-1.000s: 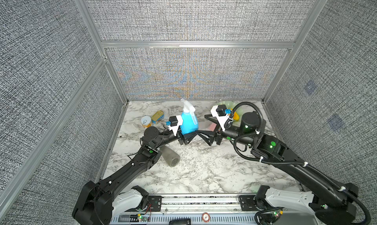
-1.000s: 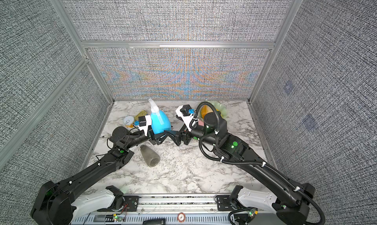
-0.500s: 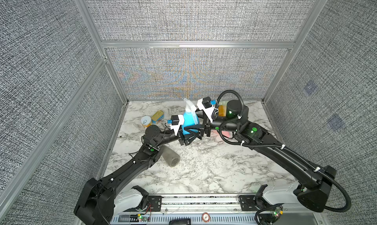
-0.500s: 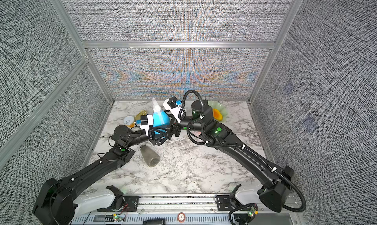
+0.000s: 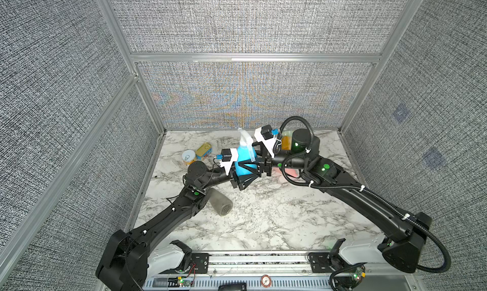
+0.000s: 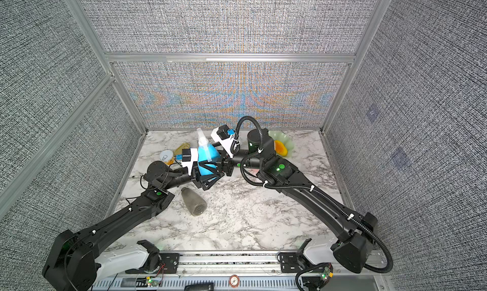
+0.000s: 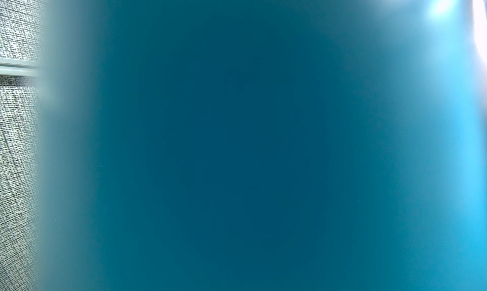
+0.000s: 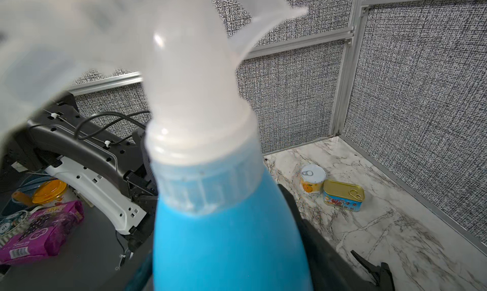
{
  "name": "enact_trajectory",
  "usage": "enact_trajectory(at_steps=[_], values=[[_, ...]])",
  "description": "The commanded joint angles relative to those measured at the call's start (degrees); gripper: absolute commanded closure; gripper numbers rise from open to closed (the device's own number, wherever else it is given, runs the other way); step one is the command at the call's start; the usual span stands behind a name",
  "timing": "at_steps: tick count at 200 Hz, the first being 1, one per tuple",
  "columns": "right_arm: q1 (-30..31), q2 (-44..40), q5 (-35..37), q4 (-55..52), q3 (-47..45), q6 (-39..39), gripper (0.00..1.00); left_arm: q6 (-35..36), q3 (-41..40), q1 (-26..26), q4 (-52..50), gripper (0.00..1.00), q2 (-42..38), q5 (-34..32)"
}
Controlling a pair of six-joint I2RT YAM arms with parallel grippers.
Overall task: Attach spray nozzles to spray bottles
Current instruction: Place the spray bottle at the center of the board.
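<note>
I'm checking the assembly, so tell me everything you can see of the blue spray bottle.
The blue spray bottle is bright blue plastic, tapering to a narrow neck that wears a translucent white trigger nozzle with a ribbed collar. It stands roughly upright, base hidden, between the left gripper and right gripper, which flank its lower body from opposite sides; whether either clamps it is unclear.

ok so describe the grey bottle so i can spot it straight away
Start at the white marble tabletop and follow the robot's left arm from the near edge. Beside its elbow lies the smoky grey translucent plastic bottle. Unlike the upright blue plastic bottle farther back, it lies on its side, base toward the camera.
</note>
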Motion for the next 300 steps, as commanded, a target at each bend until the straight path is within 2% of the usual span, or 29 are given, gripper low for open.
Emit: enact_trajectory(at_steps=[1, 47, 92, 122, 150, 187, 210, 247, 279, 300], values=[[0.4, -0.16, -3.88, 2.08, -0.1, 2.18, 0.32, 0.84, 1.09, 0.0, -2.04, 0.01, 0.12, -0.63], [-0.09, -0.31, 2.32, 3.96, 1.7, 2.65, 0.35, 10.09, 4.74, 0.0, -17.03, 0.01, -0.37, 0.64], [-2.28, -0.32, 7.65, 7.29, 2.94, 3.76, 0.34, 15.83, 5.45, 0.01, -23.63, 0.01, -2.87, -5.33], [-3.86, -0.32, 11.38, 9.08, 2.98, 3.76, 0.34, 15.94, 3.93, 0.36, -23.19, 0.01, -6.04, -15.88], [-5.14, -0.06, 15.82, 11.07, 0.32, 3.68, 0.35, 16.73, -0.73, 0.65, -16.41, 0.01, -11.01, -30.41], [-5.19, 0.43, 25.67, 21.43, -10.39, 2.87, 0.34, 15.6, -5.58, 0.8, -4.93, 0.01, -13.38, -55.28], [-4.86, 2.73, 30.64, 30.61, -18.19, 2.64, 0.34, 13.91, -7.45, 1.13, -0.47, 0.01, -13.99, -66.73], [-4.31, 11.05, 43.0, 50.25, -29.6, 2.67, 0.34, 11.38, -9.81, 1.86, 3.39, 0.01, -15.31, -72.2], [-3.33, 21.1, 52.8, 63.86, -33.57, 4.59, 0.34, 9.71, -10.76, 2.21, 4.59, 0.01, -15.83, -73.32], [-1.32, 24.51, 56.65, 67.94, -34.89, 4.55, 0.33, 8.83, -11.32, 2.3, 5.27, 0.01, -15.95, -72.84]])
